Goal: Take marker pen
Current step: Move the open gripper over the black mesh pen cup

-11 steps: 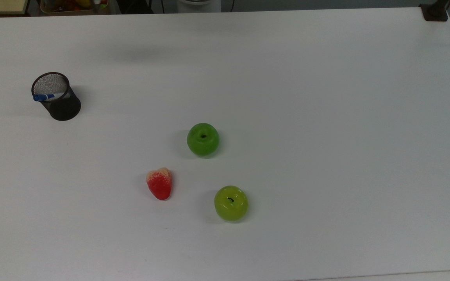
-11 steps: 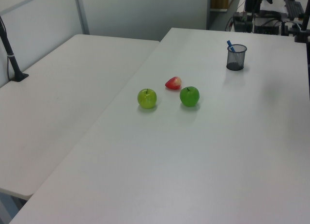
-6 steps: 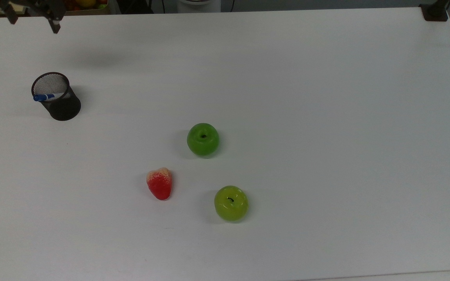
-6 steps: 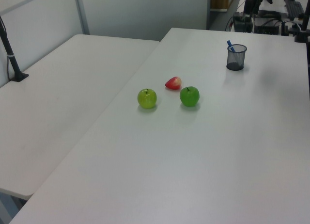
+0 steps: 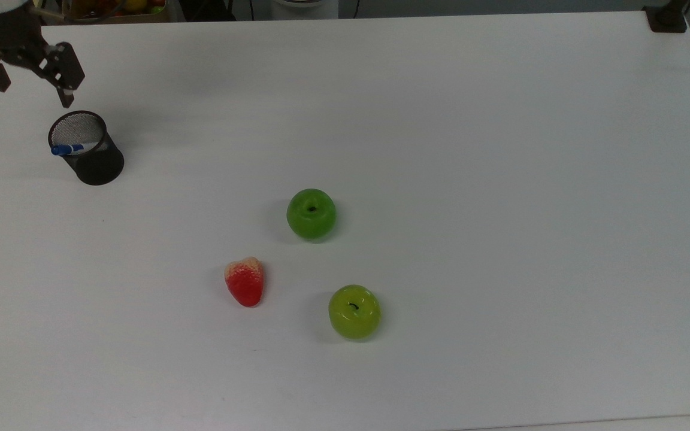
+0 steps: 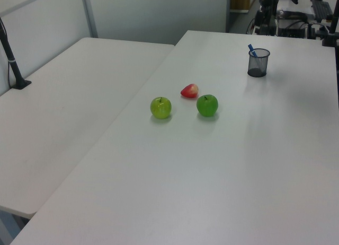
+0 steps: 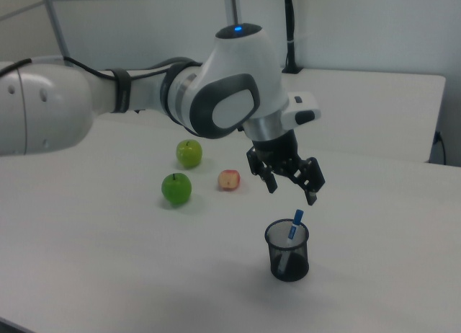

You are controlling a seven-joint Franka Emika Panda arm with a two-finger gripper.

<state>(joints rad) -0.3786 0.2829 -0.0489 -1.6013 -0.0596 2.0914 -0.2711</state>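
Observation:
The marker pen (image 5: 71, 148) leans inside a black mesh pen cup (image 5: 87, 148) at the top view's left, its blue cap poking over the rim. In the right view the marker pen (image 7: 294, 225) stands tilted in the pen cup (image 7: 287, 251), blue cap up. My gripper (image 5: 33, 88) hangs open and empty just beyond the cup, toward the top view's upper left. In the right view the gripper (image 7: 292, 192) hovers a short way above the cup's mouth, apart from the pen. The left view shows the cup (image 6: 258, 63) with the blue cap (image 6: 252, 49) sticking out.
A dark green apple (image 5: 311, 214), a yellow-green apple (image 5: 354, 311) and a red strawberry-shaped fruit (image 5: 245, 281) lie mid-table, well away from the cup. The white table (image 5: 501, 149) stretches wide to the top view's right. A second table (image 6: 63, 112) adjoins in the left view.
My gripper came into the top view at the upper left and moved down toward the pen cup. The cup, marker and fruit have stayed put.

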